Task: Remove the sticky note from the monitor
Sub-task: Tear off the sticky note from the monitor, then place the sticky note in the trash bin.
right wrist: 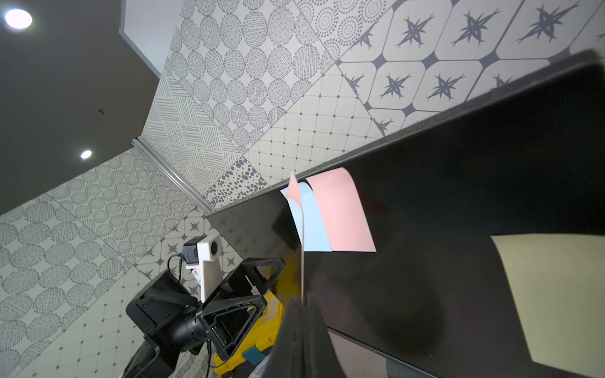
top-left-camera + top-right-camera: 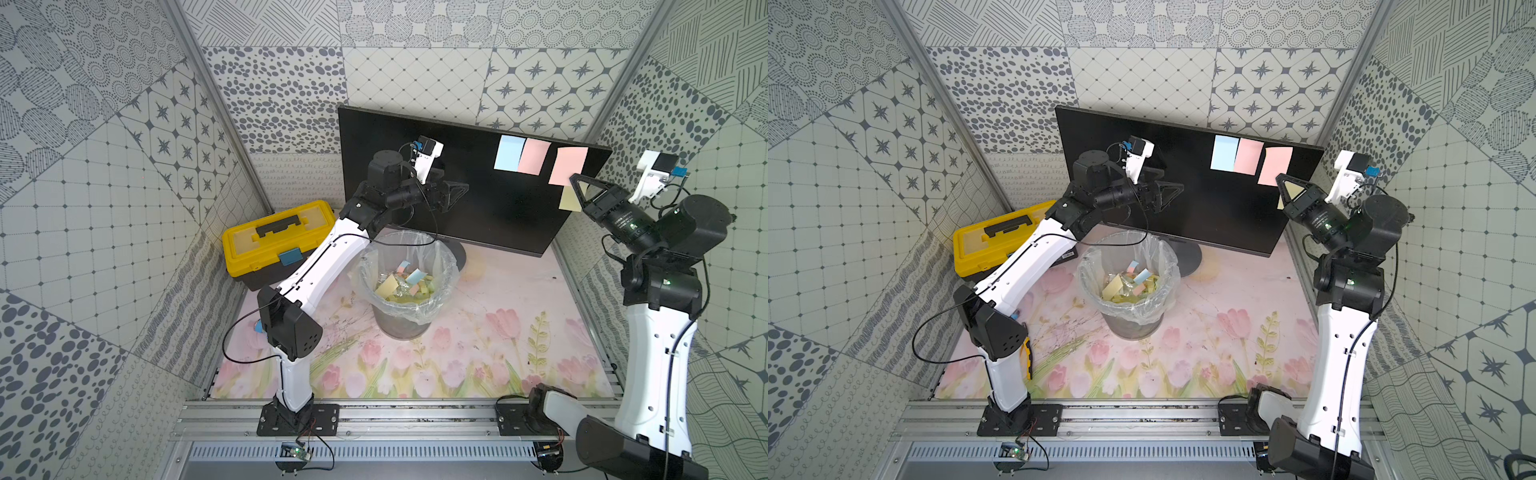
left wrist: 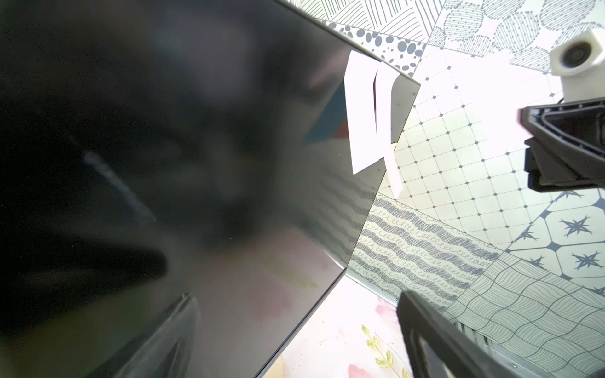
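Observation:
The monitor (image 2: 415,174) (image 2: 1204,208) stands at the back, facing the front at a slight angle. At its upper right hang a blue sticky note (image 2: 509,153), a pink one (image 2: 534,156), another pink sticky note (image 2: 567,164) (image 2: 1275,166) and a yellow one (image 2: 570,200) lower down. My right gripper (image 2: 574,179) (image 2: 1278,179) is shut on the lower edge of that outer pink note. In the right wrist view this note (image 1: 302,235) shows edge-on, rising from the shut jaws (image 1: 302,299) and standing off the screen. My left gripper (image 2: 461,193) (image 3: 296,304) hangs open before the screen's middle, holding nothing.
A bin (image 2: 365,266) with a clear liner, holding several discarded notes, stands in front of the monitor's round base (image 2: 460,254). A yellow toolbox (image 2: 278,237) sits at the back left under the left arm. Patterned walls close in on three sides.

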